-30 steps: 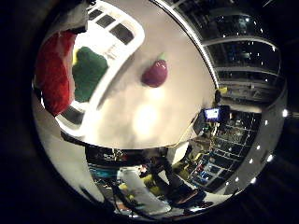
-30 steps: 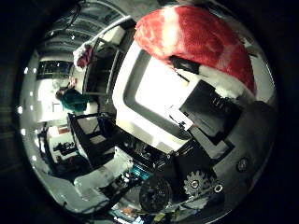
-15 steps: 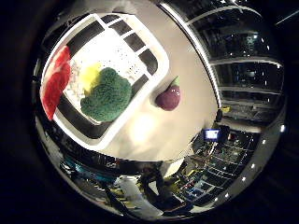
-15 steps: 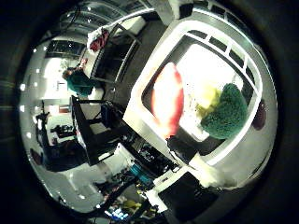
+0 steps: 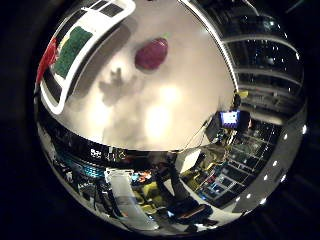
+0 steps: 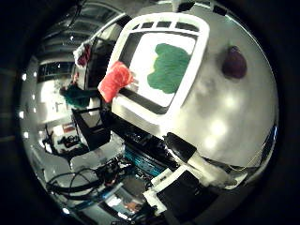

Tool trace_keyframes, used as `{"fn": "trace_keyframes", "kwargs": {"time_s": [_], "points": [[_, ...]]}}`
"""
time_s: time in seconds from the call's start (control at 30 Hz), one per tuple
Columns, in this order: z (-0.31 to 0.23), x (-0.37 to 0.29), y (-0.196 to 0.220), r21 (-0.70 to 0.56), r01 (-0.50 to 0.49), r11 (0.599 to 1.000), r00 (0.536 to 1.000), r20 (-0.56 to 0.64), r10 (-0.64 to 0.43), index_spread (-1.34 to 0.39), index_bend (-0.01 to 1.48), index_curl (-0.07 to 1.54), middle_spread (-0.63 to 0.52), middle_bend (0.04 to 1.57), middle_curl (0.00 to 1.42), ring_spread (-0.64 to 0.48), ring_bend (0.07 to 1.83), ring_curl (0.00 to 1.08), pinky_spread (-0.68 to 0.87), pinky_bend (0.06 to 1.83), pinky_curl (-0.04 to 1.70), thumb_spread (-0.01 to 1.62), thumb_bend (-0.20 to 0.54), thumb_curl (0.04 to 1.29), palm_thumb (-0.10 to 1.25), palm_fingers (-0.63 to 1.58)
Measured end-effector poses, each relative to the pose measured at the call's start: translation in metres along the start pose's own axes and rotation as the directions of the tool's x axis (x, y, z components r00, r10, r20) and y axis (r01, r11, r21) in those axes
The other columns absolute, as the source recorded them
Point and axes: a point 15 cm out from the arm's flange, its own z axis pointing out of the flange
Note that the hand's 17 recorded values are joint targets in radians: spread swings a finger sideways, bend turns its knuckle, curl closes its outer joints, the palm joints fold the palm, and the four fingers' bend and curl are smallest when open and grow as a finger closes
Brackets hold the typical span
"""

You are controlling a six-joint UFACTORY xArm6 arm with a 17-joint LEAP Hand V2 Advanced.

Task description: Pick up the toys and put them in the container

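A pale table lies below me. The white container on it holds a green toy, a red toy over its rim. A purple toy lies on the table beside the container, apart from my hand; I cannot tell its grip.

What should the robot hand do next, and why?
Probably move over the purple toy and come down on it. It sits alone on the table, outside the white container, while the green toy lies inside and the red toy rests on its rim.
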Motion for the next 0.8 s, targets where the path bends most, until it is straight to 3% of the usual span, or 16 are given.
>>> {"fn": "trace_keyframes", "kwargs": {"time_s": [0.37,0.57,0.8], "points": [[0.051,0.136,0.105,-0.039,-0.190,0.981,0.980,0.060,0.192,-0.37,0.16,0.28,0.05,0.24,0.33,0.19,0.28,0.24,0.44,0.50,0.24,0.98,-0.025,0.32,0.69,0.14],[0.059,0.153,0.118,-0.040,-0.085,0.996,0.994,0.072,0.088,-0.37,0.16,0.28,0.05,0.23,0.33,0.19,0.28,0.25,0.44,0.46,0.25,0.97,-0.023,0.33,0.74,0.14],[0.061,0.175,0.091,0.058,-0.003,0.998,1.000,0.010,0.002,-0.38,0.16,0.27,0.03,0.24,0.33,0.18,0.27,0.25,0.42,0.42,0.26,0.97,-0.025,0.33,0.74,0.16]]}}
